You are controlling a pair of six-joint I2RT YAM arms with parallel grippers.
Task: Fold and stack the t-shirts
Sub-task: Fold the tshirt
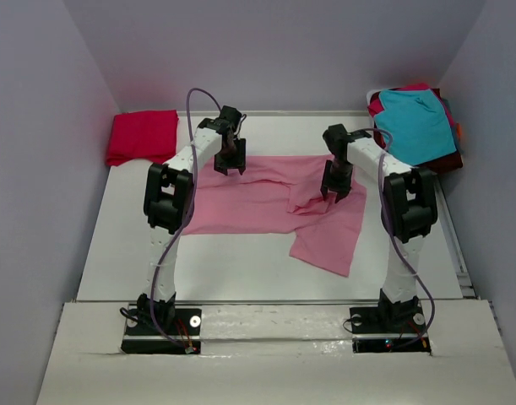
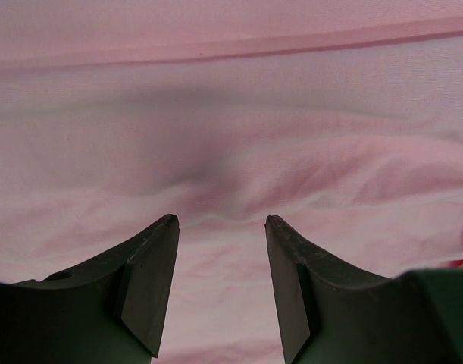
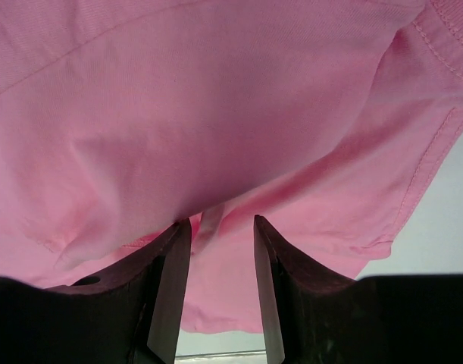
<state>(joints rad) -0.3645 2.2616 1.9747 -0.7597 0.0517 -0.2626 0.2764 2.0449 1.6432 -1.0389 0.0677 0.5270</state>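
A pink t-shirt (image 1: 258, 207) lies spread across the middle of the table, with its right part bunched and one flap reaching toward the near edge. My left gripper (image 1: 230, 165) is open just above the shirt's far left part; in the left wrist view its jaws (image 2: 221, 220) stand apart over flat pink cloth (image 2: 231, 114) with nothing between them. My right gripper (image 1: 334, 194) is at the bunched right part. In the right wrist view its jaws (image 3: 221, 221) stand apart, with a raised fold of pink cloth (image 3: 216, 114) draped at the tips, not pinched.
A folded red shirt (image 1: 142, 136) lies at the back left corner. A pile of unfolded shirts (image 1: 416, 123), teal on top, sits at the back right. White walls close in the table on three sides.
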